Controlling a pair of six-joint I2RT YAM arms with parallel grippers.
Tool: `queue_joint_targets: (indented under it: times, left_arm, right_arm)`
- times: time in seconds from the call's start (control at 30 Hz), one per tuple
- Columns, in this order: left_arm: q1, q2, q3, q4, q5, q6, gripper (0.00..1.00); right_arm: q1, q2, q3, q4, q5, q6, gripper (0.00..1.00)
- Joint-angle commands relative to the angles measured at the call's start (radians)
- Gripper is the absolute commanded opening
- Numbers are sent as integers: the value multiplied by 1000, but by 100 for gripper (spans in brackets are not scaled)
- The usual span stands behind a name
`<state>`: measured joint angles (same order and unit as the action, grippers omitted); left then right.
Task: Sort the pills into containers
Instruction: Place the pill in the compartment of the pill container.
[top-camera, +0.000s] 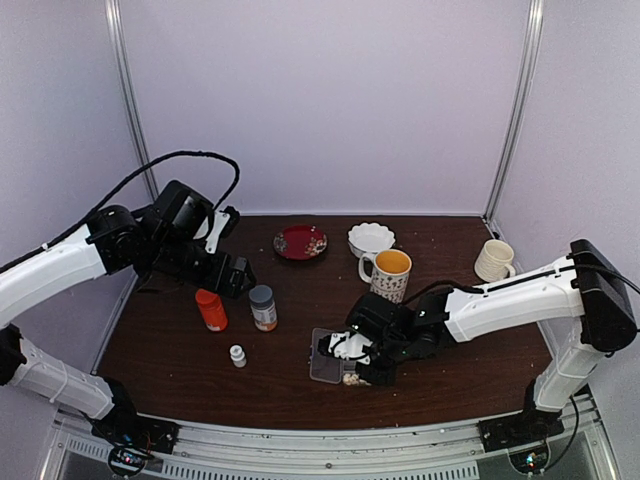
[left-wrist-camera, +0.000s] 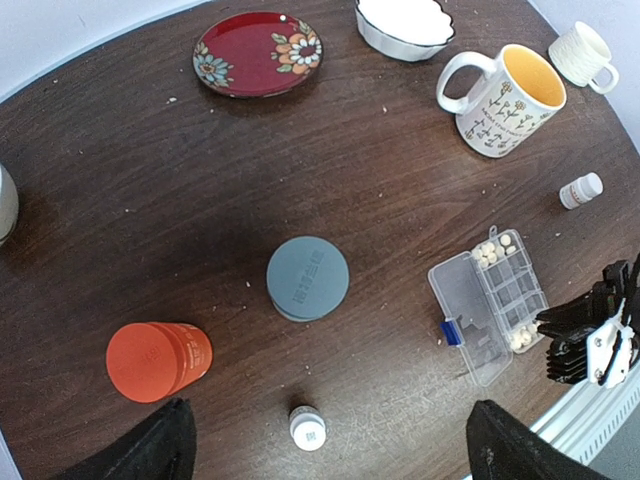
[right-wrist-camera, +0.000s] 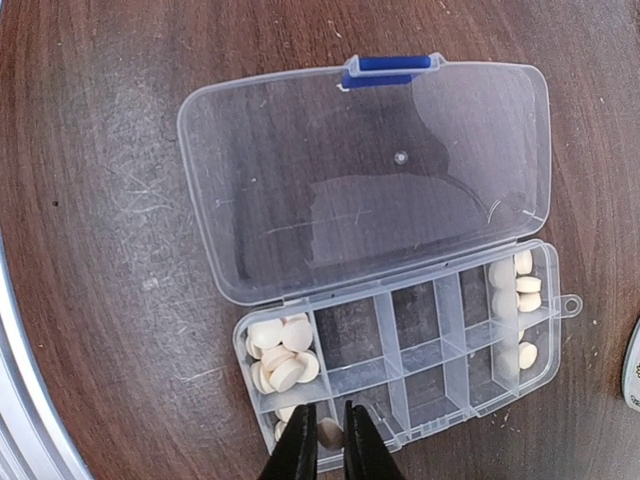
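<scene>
**Top view.** Pill box (top-camera: 333, 360): clear, lid open, near the front of the desk (top-camera: 450, 385). Right jaws sit low over its near end. Left jaws are spread wide, held off the desk near the orange bottle (top-camera: 211, 309). A grey-capped bottle (top-camera: 262, 307) stands just beside it (label print illegible).

**Left wrist view.** Grey cap (left-wrist-camera: 307, 277): embossed lettering, too small to read. Floral mug (left-wrist-camera: 505, 95): no words legible.

**Right wrist view.** Pills (right-wrist-camera: 280, 352) are heaped in one end cell, with more at the opposite end. Right jaws are nearly together, nipping a single pill (right-wrist-camera: 328, 432) over the corner cell. Blue clasp (right-wrist-camera: 390, 68) on the lid.

Red plate (left-wrist-camera: 258, 53), white bowl (left-wrist-camera: 403, 22), flowered mug (left-wrist-camera: 510, 100) and orange bottle (left-wrist-camera: 158, 360) stand on table (left-wrist-camera: 150, 200).
</scene>
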<state>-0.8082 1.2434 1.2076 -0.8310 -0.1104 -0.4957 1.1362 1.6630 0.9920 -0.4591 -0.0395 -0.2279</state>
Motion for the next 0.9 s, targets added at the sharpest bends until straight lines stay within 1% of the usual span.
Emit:
queue_joint_targets:
  times: [0.0,0.37,0.5,0.6,0.8,0.87]
  left_arm:
    - [7,-15,-12,22,15,-3,97]
    - [7,-23,-23,15,33,-3,98]
    - [7,-32,-31,10,32,-4,98]
    - [7,-35,-41,10,35,-7,97]
    - [7,-40,-65,3,58,-24,98]
    - [6,-43,-87,-4,67,-37,94]
  right_arm:
    - [-6,7,-9,12,-4,14,11]
    - [-6,-11,-25,4,-15,25,15]
    - [-6,-19,-27,0,-5,27,27]
    - [-5,-27,-28,-2,-2,25,29]
    - [-6,-76,-38,25,5,44,29]
    - [-6,-119,-55,55,6,57,29]
